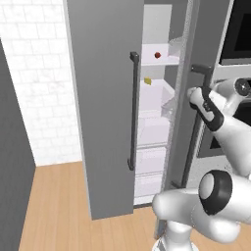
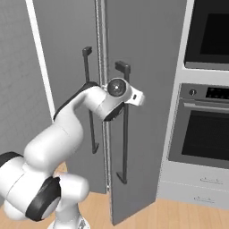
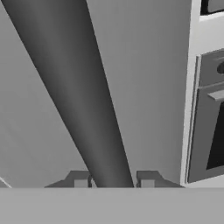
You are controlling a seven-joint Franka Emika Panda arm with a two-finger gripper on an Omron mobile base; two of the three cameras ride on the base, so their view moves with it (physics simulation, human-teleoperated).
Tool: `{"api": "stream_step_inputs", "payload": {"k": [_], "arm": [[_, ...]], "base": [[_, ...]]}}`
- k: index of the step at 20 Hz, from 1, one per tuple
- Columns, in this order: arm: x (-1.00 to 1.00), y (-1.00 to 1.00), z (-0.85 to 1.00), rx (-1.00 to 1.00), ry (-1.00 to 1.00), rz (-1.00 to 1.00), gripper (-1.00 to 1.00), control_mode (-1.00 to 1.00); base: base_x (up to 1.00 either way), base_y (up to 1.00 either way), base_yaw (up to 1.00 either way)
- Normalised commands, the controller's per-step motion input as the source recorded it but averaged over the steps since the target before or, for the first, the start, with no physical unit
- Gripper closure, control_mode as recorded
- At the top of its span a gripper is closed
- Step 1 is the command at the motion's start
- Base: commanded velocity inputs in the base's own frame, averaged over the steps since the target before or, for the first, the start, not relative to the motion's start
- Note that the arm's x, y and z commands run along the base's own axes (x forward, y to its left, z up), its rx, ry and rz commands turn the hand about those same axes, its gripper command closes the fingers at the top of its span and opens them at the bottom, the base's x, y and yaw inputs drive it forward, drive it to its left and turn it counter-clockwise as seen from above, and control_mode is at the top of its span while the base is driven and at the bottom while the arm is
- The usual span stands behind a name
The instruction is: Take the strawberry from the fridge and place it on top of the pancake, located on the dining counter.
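Handle (image 3: 87, 109) of the fridge (image 1: 105, 98) sat clamped between my tool (image 3: 113, 181); releasing before the door swung wide risked blocking my reach to the strawberry (image 1: 157, 55).

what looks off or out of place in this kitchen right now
Nothing looks spilled or damaged. The fridge stands with its right door ajar, showing the strawberry on an upper shelf and a small yellow piece below it. The gripper straddles the right door's handle, so the open door is expected.
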Motion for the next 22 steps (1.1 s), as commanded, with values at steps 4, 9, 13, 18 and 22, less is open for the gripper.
{"api": "stream_step_inputs", "payload": {"k": [4,9,13,18,22], "arm": [[-0.86,-1.00,0.00,0.10,0.16,0.00,1.00,-1.00],[-0.74,-1.00,0.00,0.14,0.16,-0.01,-1.00,-1.00],[-0.96,-0.73,0.02,0.14,0.01,-0.05,-1.00,-1.00],[-1.00,-0.12,0.13,0.02,0.00,-0.16,-1.00,-1.00],[-1.00,0.62,0.04,-0.17,0.01,-0.19,-1.00,-1.00]], "base": [[0.00,0.00,0.00],[0.00,0.00,0.00],[0.00,0.00,0.00],[0.00,0.00,0.00],[0.00,0.00,0.00]]}}
